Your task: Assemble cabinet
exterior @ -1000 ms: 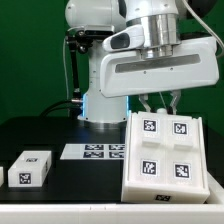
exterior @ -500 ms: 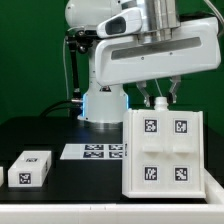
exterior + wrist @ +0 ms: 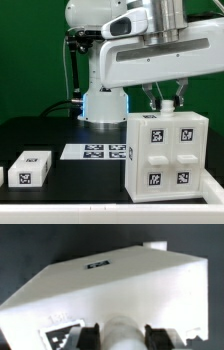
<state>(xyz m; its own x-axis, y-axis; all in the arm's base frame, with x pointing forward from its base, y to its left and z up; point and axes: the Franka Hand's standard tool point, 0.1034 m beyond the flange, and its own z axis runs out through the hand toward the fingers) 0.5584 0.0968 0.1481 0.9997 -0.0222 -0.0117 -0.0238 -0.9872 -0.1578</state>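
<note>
**Cabinet body held from above at the near right of the table**

The large white boxy plastic cabinet (image 3: 168, 155) stands on the near right part of the black table (image 3: 40, 135). Its broad face is turned toward the exterior camera. That face carries four small black-and-white square tags, two above and two below, each on a slightly raised square panel. In the wrist view the cabinet (image 3: 120, 286) fills nearly the whole picture as a pale sloping block over the dark tabletop. One small tag shows on its far upper surface, and part of a larger tag sits close to the fingers.

The two-finger gripper (image 3: 165, 106) comes straight down onto the small round neck on the cabinet's top, one finger on each side of it. In the wrist view the gripper (image 3: 122, 336) has its dark fingers (image 3: 92, 333) pressed against both sides of a rounded white part of the cabinet. It looks clamped onto that part, not released. The wide white hand of the arm hangs directly above the cabinet.

To the left of the cabinet, farther back, the thin flat white marker board (image 3: 95, 151) lies flat on the table with its tags facing up. It lies apart from the cabinet. At the near left, well apart from the cabinet, a small white rectangular block (image 3: 30, 168) rests on the table, with one tag on its near face. Behind the marker board rises the white robot base (image 3: 100, 105), set against a green backdrop (image 3: 30, 50).
</note>
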